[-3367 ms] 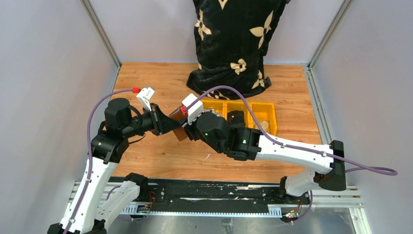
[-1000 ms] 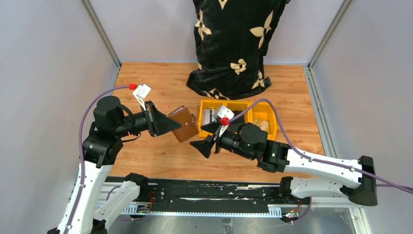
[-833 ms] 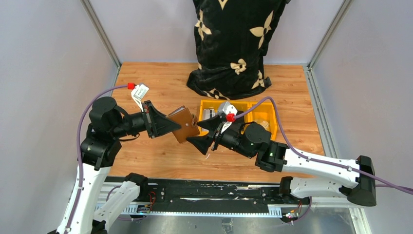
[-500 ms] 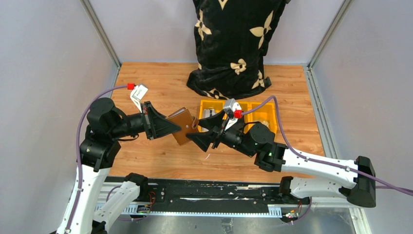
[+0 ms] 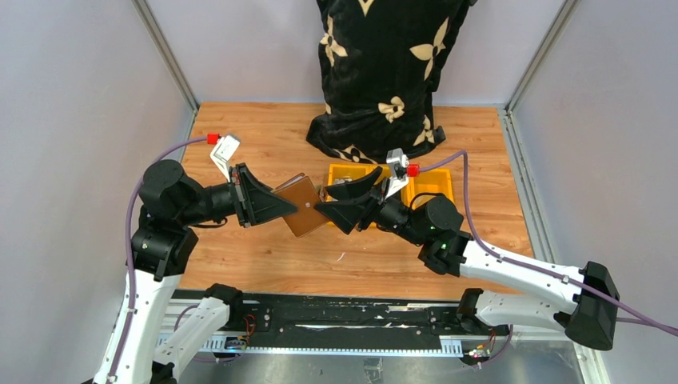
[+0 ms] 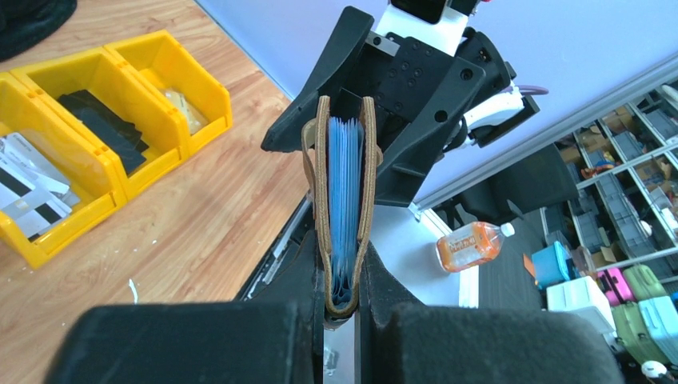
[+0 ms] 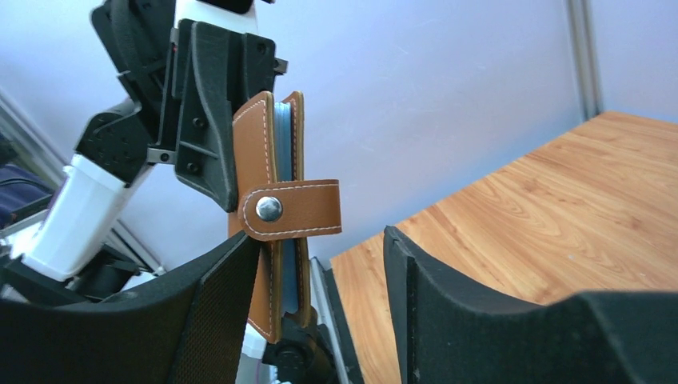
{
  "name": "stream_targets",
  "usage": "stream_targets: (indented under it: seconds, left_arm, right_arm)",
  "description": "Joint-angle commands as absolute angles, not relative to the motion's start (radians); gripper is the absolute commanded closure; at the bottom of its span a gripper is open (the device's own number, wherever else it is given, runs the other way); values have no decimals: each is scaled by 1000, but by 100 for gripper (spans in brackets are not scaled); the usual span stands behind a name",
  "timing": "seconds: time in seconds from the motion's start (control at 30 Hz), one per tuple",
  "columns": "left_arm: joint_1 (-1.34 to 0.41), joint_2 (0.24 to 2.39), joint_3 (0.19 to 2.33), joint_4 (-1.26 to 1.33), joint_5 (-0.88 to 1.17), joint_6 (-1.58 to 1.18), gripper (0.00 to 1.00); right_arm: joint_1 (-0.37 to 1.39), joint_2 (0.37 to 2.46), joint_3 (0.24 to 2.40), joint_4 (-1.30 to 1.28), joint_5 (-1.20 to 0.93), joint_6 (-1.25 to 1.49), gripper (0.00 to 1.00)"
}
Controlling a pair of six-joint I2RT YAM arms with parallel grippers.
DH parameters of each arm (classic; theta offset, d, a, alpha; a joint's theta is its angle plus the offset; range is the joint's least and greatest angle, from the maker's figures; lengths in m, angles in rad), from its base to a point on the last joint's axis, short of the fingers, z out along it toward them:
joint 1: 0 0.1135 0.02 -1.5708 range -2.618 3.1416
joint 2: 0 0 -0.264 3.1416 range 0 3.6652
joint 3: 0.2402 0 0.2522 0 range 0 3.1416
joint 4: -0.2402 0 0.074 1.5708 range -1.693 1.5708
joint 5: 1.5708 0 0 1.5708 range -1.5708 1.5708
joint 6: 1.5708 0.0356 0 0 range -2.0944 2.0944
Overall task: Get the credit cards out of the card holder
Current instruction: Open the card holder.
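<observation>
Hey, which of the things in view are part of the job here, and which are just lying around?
In the job: card holder, clamped in the left gripper; cards inside it; open right gripper straddling it; striped cards in a yellow bin.
Lying about: black patterned fabric; orange bottle; dark items in another bin.

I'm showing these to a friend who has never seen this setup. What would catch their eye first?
Most likely the brown card holder, held up in mid-air at the centre by the left claw, with the right claw open around its free edge. After that, the black cloth with tan flowers at the back, and the yellow bins just in front of it.
</observation>
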State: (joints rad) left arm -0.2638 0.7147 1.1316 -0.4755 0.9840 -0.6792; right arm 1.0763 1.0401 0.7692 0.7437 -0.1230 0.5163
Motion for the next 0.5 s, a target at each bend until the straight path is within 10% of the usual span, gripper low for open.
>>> stream_targets:
  seconds: [0.0,0.47]
  left_arm:
    - [-268,693,1158,-438,1089,-730,100]
    - [-268,679,1143,-434,1106,-732,100]
  right_arm:
    - [1051,1063,781,803,-111,561,41]
    - [1021,1037,728,862,-1,744,71]
